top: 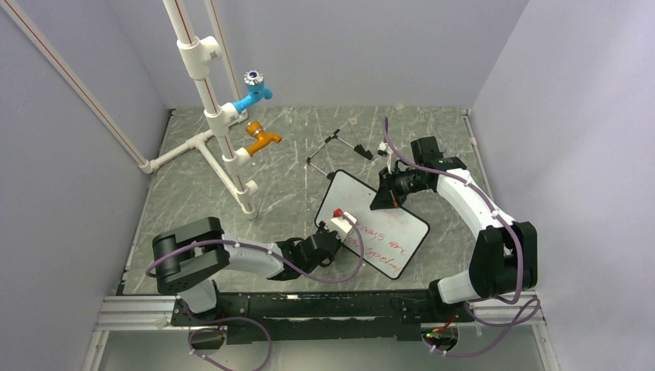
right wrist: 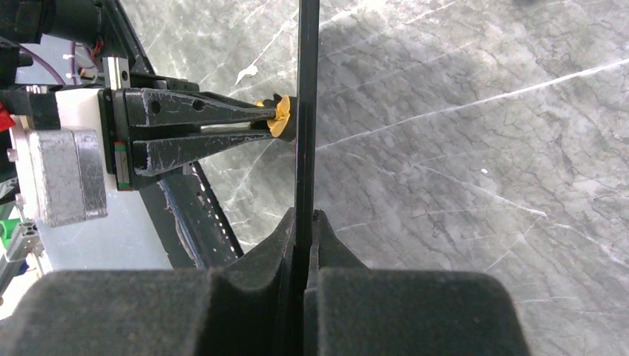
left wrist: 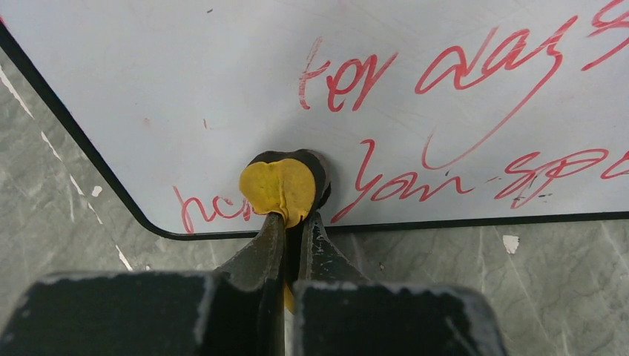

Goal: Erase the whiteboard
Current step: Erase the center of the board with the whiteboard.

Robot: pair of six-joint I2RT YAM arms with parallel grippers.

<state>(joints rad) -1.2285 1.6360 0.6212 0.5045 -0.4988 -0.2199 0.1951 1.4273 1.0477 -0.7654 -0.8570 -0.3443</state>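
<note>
The small black-framed whiteboard (top: 382, 228), scrawled in red, lies over the middle of the grey marbled worktop (top: 286, 139). The right hand (right wrist: 304, 222) is clamped on its far edge. The left hand (left wrist: 295, 222) grips a yellow-and-black eraser block (left wrist: 280, 185), pressed against the board's face near its lower edge.

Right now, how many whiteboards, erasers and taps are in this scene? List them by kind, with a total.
whiteboard: 1
eraser: 1
taps: 2, the blue tap and the orange tap
Total: 4
</note>
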